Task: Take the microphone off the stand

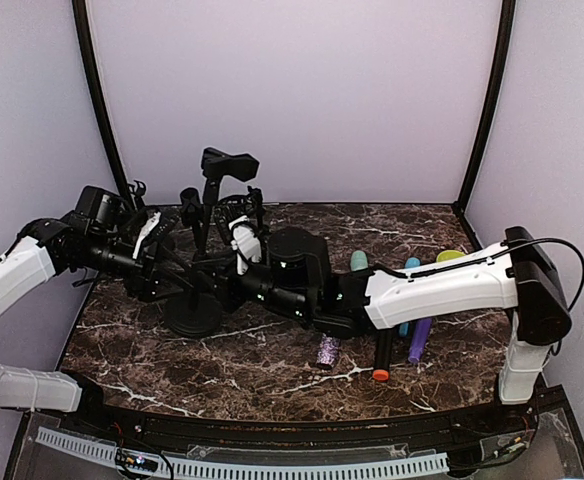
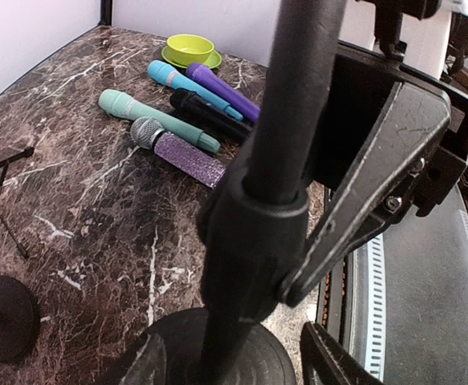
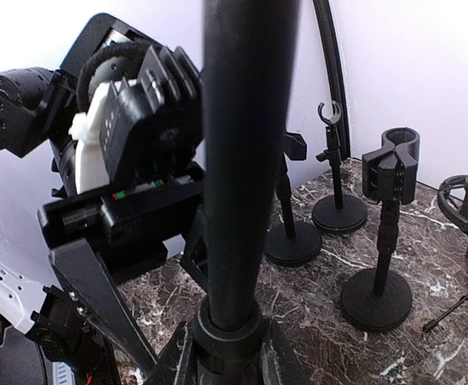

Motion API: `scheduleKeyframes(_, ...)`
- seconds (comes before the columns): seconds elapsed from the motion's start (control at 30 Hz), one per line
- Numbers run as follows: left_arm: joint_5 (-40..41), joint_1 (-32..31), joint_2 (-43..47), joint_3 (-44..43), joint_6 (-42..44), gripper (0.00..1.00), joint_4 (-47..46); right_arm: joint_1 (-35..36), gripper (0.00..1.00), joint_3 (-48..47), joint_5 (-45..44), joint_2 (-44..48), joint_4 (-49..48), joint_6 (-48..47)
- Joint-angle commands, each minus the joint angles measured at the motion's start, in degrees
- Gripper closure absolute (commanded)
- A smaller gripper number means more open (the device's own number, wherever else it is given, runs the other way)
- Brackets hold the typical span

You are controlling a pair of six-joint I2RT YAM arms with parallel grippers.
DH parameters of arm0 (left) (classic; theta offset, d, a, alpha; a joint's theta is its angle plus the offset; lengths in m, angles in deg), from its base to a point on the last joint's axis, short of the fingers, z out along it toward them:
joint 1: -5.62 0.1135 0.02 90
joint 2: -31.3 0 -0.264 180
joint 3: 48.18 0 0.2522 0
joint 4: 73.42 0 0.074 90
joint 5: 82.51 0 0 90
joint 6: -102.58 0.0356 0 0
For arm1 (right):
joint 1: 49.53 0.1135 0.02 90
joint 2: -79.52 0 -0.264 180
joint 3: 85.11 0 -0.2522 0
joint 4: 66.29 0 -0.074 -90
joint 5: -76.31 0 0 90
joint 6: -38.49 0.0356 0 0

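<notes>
The fingers [image 3: 174, 359] of the right gripper [image 3: 227, 357] flank the pole of the stand [image 1: 194, 312] and pinch it at the collar [image 3: 227, 329]. In the left wrist view, one of these fingers bears against the side of that collar. The fingers [image 3: 98, 305] of the left gripper [image 1: 184, 258] are spread. The one shown in the right wrist view stands apart from the pole, and the pole passes between the pair without contact. Both grippers meet the stand partway up from opposite sides, the left arm reaching in from the left and the right arm reaching across the tabletop [image 1: 272, 385]. The stand is held in the air with its round base above the left of the tabletop, and its clip [image 1: 228, 163] sits at the top of the pole. No microphone sits in the clip. Five microphones lie flat on the tabletop, right of the stand and well apart from it: a teal microphone [image 2: 158, 119], a glitter microphone [image 2: 187, 158], a black microphone [image 2: 210, 114], a blue microphone [image 2: 190, 87] and a purple microphone [image 2: 222, 88]. A green bowl [image 2: 190, 48] rests on a green plate [image 2: 170, 58] just beyond them. Smaller stands [image 3: 377, 297] are grouped at the back left, one of them carrying a clip holder [image 3: 390, 168].
</notes>
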Motion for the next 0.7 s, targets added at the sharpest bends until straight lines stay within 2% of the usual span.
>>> scheduleKeyframes(0.0, -1.77, -2.29, -0.42, 1.42, 0.62, 0.43, 1.35, 0.77, 1.0, -4.41, 2.09, 1.16, -7.07, 0.93)
scheduleKeyframes(0.17, -1.63, -2.84, -0.47, 2.24, 0.29, 0.53, 0.84, 1.06, 1.0, -5.47, 2.85, 0.85, -7.11, 0.92)
scheduleKeyframes(0.2, -1.43, -2.78, -0.59, 2.06, 0.37, 0.59, 0.87, 1.17, 1.0, -5.56, 2.95, 0.84, -7.18, 0.97)
scheduleKeyframes(0.33, -1.01, -2.77, -0.67, 0.28, 0.53, 0.97, 0.96, 1.19, 1.0, -5.51, 3.31, 1.09, -6.88, 1.23)
scheduleKeyframes(0.37, -1.22, -2.82, -0.67, -0.18, 0.73, 1.0, 1.33, 1.17, 1.0, -5.42, 3.47, 1.19, -6.84, 1.24)
scheduleKeyframes(0.53, -4.99, -2.76, -1.07, -3.73, 2.93, 1.0, 4.6, 1.17, 1.0, -5.15, 6.45, 2.61, -6.96, 1.01)
scheduleKeyframes(0.67, -12.06, -2.73, -1.21, -7.2, 4.66, 1.0, 7.85, -0.24, 1.0, -4.6, 15.4, 4.37, -9.33, 2.36)
